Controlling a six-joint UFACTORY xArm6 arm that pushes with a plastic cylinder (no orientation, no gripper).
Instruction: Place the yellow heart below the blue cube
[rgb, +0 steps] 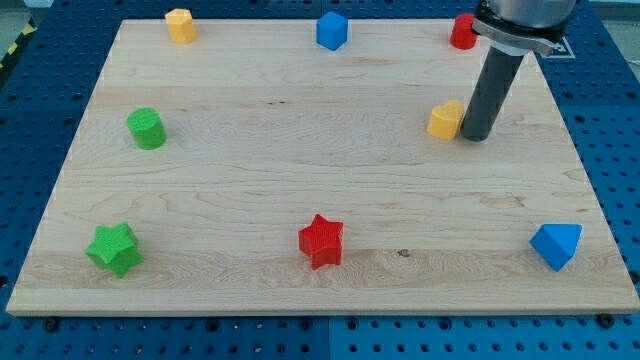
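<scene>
The yellow heart (446, 120) is seen toward the right part of the wooden board (300, 180), at roughly two o'clock from the board's centre. It is met on its three o'clock side by the dark rod, whose lower end, my tip (475, 136), is set on the board right against the heart; contact appears to be made, though a hairline gap cannot be ruled out. No claw is carried by this arm, so nothing is gripped or held: the rod is simply placed beside the block.

The blue cube (331, 30) is found near the top edge of the board, at about eleven o'clock from the heart and well apart from it. A red block (462, 31), whose shape is partly hidden by the arm, is seen at about one o'clock from the heart, near the top right corner. A second yellow block (180, 25) is placed near the top left corner; its shape cannot be made out for certain.

At nine o'clock from the board's centre, a green cylinder (147, 129) is stood upright. A green star (115, 249) is located at about eight o'clock, a red star (321, 241) at six o'clock, and a blue wedge-like block (556, 245) at about four o'clock, near the bottom right corner.
</scene>
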